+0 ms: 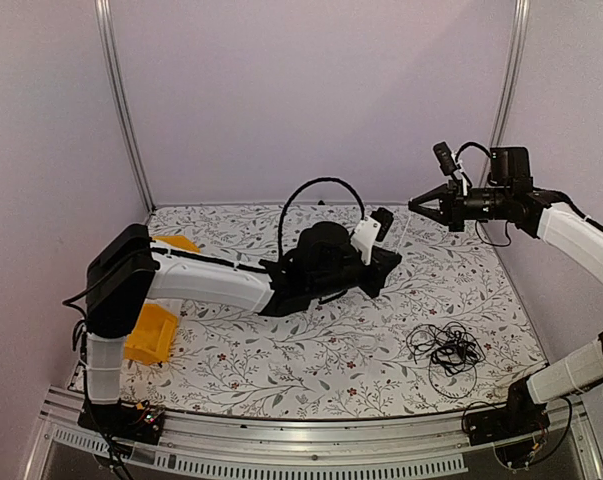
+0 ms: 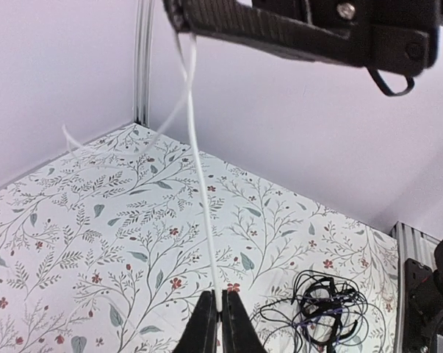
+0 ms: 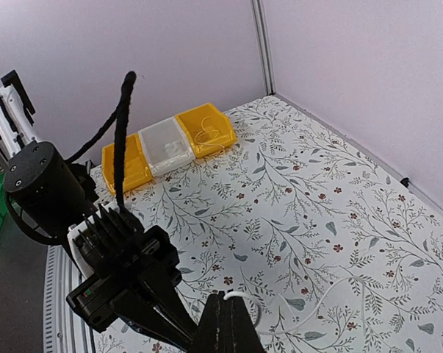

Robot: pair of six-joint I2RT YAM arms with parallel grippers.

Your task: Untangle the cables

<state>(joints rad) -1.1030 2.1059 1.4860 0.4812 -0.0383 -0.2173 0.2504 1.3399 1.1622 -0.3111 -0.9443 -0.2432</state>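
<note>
The black cables (image 1: pixel 446 348) lie as a loose tangled bundle on the table at the front right, and also show in the left wrist view (image 2: pixel 325 309). No gripper touches them. A thin white cable (image 2: pixel 199 169) stretches taut between the two grippers above the table; it is faint in the top view (image 1: pixel 404 228). My left gripper (image 2: pixel 220 312) is shut on its lower end, over the table's middle (image 1: pixel 389 258). My right gripper (image 3: pixel 233 301) is shut on its upper end, where a small white loop (image 3: pixel 241 294) pokes out, raised higher at the back right (image 1: pixel 414 204).
A row of yellow and clear bins (image 3: pixel 166 143) stands along the table's left edge, partly hidden under the left arm in the top view (image 1: pixel 153 335). Metal frame posts (image 1: pixel 121 100) and pale walls close the back and sides. A loose tail of the white cable (image 2: pixel 96 147) hangs over the floral table.
</note>
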